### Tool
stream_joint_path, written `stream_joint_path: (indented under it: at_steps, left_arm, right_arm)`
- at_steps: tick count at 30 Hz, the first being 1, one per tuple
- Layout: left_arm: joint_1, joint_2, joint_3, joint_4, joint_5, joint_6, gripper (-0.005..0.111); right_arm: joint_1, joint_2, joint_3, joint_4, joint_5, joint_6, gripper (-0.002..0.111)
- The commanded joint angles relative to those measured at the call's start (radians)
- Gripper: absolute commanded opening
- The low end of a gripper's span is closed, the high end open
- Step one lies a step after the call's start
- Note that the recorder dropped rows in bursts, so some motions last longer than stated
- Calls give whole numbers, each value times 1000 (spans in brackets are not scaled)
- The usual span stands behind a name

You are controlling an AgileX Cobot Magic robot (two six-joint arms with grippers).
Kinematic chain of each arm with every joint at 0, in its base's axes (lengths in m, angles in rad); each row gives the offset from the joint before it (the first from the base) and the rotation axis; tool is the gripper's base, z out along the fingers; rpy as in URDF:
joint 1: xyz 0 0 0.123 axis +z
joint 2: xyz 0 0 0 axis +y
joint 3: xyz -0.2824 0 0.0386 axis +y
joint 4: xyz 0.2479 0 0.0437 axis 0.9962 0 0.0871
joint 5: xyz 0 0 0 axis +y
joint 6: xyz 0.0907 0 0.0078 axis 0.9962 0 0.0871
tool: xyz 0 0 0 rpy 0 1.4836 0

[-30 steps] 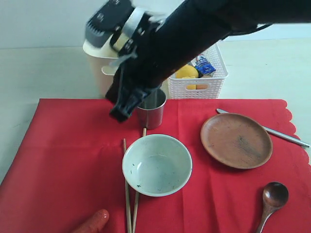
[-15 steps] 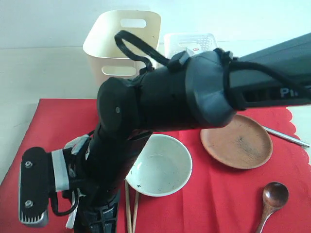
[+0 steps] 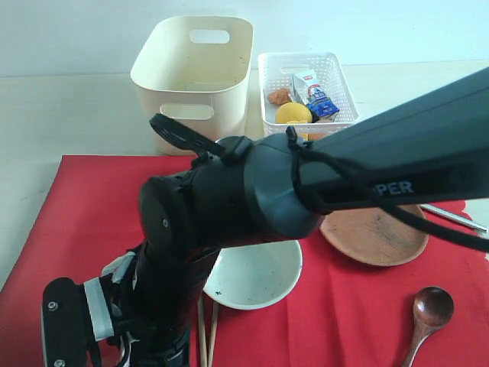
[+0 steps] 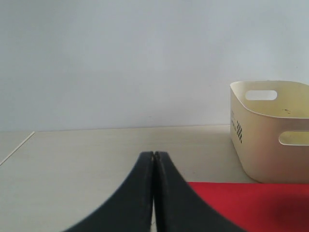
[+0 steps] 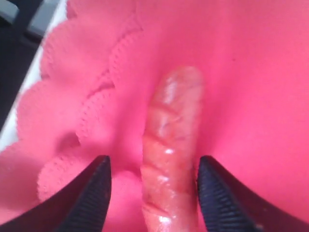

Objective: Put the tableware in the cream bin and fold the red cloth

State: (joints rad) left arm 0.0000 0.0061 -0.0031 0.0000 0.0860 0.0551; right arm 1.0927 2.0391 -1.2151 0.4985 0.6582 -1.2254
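With our right end effector released astride the sausage on the red cloth and the left end effector clenched empty, we risk pinching the rumpled scalloped hem and dragging the bowl and plate resting on it

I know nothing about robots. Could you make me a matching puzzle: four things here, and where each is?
Things:
1. tall cream plastic bin
2. yellow lemon
3. glossy reddish sausage
4. dark wooden spoon

Places:
A. inside the white lattice basket
B. between the open jaws of the right gripper
C. on the red cloth beside the round brown plate
D. on the bare table behind the cloth

Pairs: 1-D, 2-A, 3-B, 4-C
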Motion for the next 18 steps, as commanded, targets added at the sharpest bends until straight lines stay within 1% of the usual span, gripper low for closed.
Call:
stream_joint_path:
  at_steps: [1, 3, 9, 12, 14, 18]
  left_arm:
    - [1, -6, 3, -14, 2, 1, 3]
    - [1, -6, 3, -14, 2, 1, 3]
    - [1, -6, 3, -14, 2, 1, 3]
    - [1, -6, 3, -14, 2, 1, 3]
    - [1, -6, 3, -14, 2, 1, 3]
    - [1, -6, 3, -14, 2, 1, 3]
  right_arm:
    - [1, 13, 1, -62, -18, -3, 48]
    - [1, 13, 1, -62, -28, -3, 41]
    - [1, 13, 1, -62, -30, -3, 13]
    - [1, 13, 1, -62, -30, -3, 3]
    - [1, 11, 1, -62, -33, -3, 0]
    - [1, -14, 1, -62, -33, -3, 0]
